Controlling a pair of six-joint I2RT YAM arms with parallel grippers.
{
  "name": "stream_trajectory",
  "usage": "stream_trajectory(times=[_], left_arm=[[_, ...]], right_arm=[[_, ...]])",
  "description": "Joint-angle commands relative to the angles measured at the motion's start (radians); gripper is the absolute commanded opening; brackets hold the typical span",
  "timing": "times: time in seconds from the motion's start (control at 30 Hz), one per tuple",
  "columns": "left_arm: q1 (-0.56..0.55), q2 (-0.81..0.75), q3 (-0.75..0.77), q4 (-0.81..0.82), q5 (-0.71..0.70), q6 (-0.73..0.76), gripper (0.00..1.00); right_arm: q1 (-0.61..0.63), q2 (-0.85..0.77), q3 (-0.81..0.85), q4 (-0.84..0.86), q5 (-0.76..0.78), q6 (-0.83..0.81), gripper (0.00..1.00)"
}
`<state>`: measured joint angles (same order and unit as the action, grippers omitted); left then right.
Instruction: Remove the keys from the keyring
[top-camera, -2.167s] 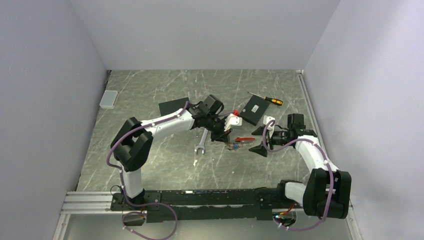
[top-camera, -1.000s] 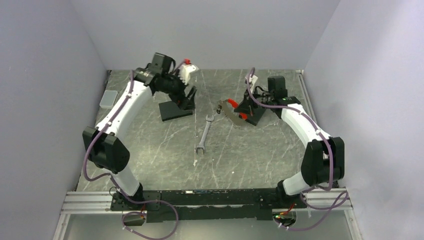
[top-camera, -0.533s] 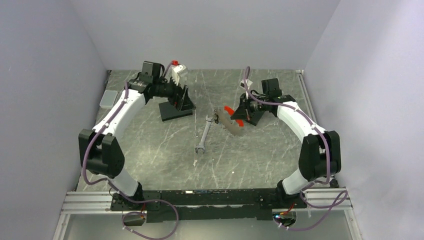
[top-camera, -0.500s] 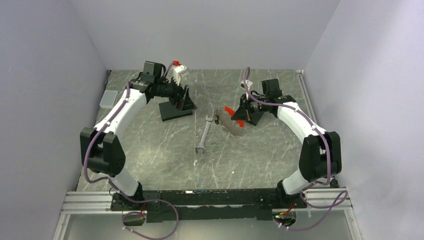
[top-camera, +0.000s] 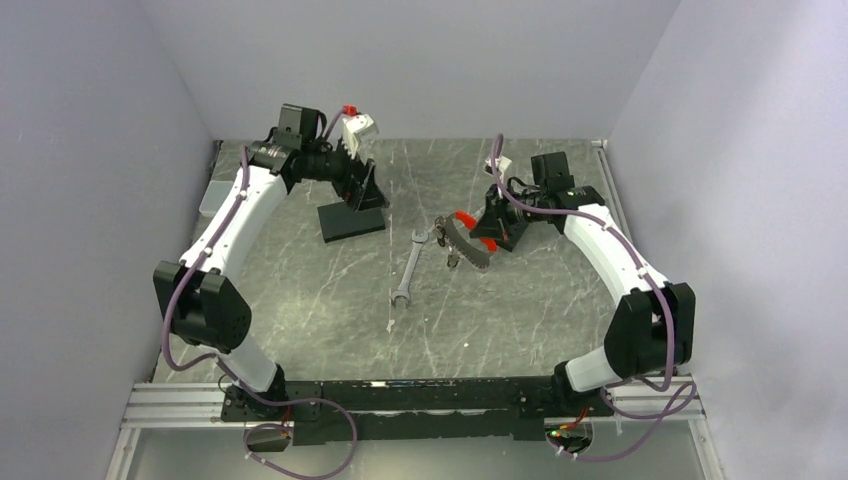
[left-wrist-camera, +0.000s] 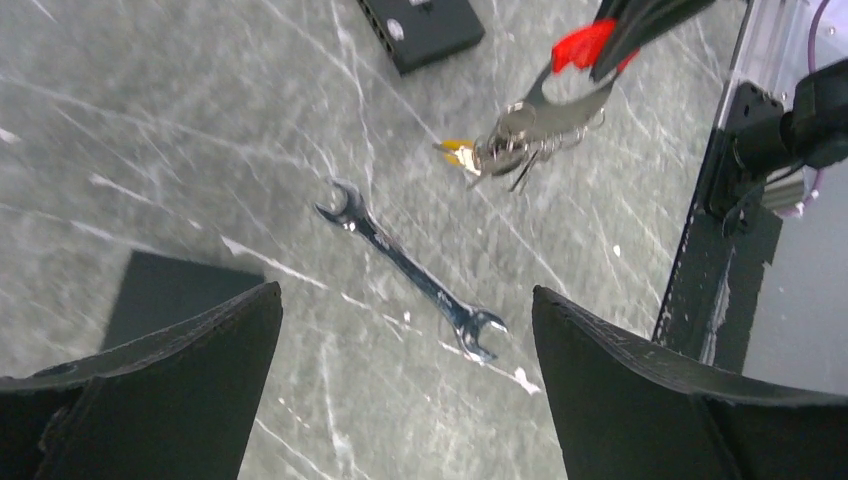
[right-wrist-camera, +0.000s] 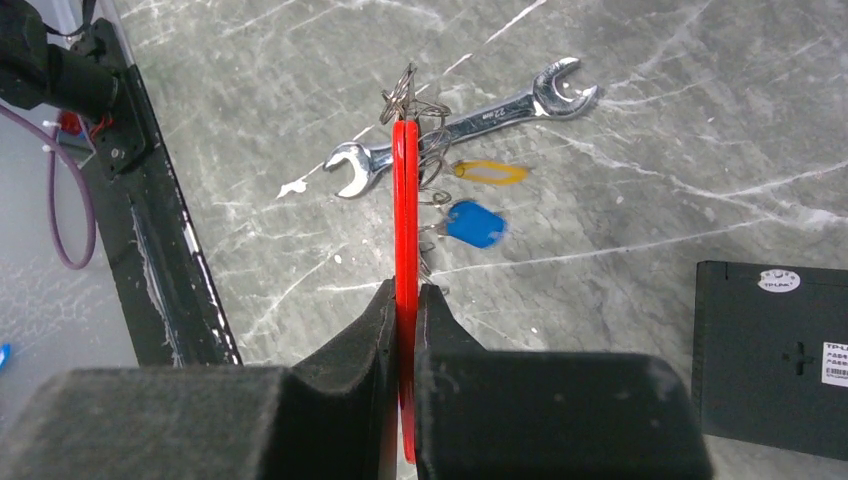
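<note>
Right gripper (right-wrist-camera: 406, 295) clamps keyring (right-wrist-camera: 405, 200); only its wrist view shows blue among keys (right-wrist-camera: 475, 223); left gripper (left-wrist-camera: 405, 300) wide, empty.

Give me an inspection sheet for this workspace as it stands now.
Surface: grey marbled table; no spills seen.
Job's things: keyring held up by its red part; keys hang from it, none seen lying loose.
Clutter: wrench flat mid-table; black box at back left; second black box near the right arm; small white scrap.
Grippers: left gripper open and empty, raised; right gripper shut on the keyring.
Cables: purple cables run along both arms; no snag seen.
Surroundings: plain walls on three sides; metal rail at the near edge.
</note>
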<state>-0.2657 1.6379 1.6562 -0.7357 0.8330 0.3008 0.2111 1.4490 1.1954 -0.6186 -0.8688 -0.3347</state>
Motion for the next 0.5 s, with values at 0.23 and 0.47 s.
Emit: stream_trajectory(times=[0.23,0.47], left_arm=[[0.086,-0.020,-0.224,0.311,0.059,-0.187,0.99],[0.034,-0.056,-0.391,0.557,0.140,-0.329,0.93]], right_arm=[[-0.024,0.133,0.146,-0.002,-0.046,0.010,0.00],[-0.008,0.127,0.101,0.053,-0.101,0.064,0.00]])
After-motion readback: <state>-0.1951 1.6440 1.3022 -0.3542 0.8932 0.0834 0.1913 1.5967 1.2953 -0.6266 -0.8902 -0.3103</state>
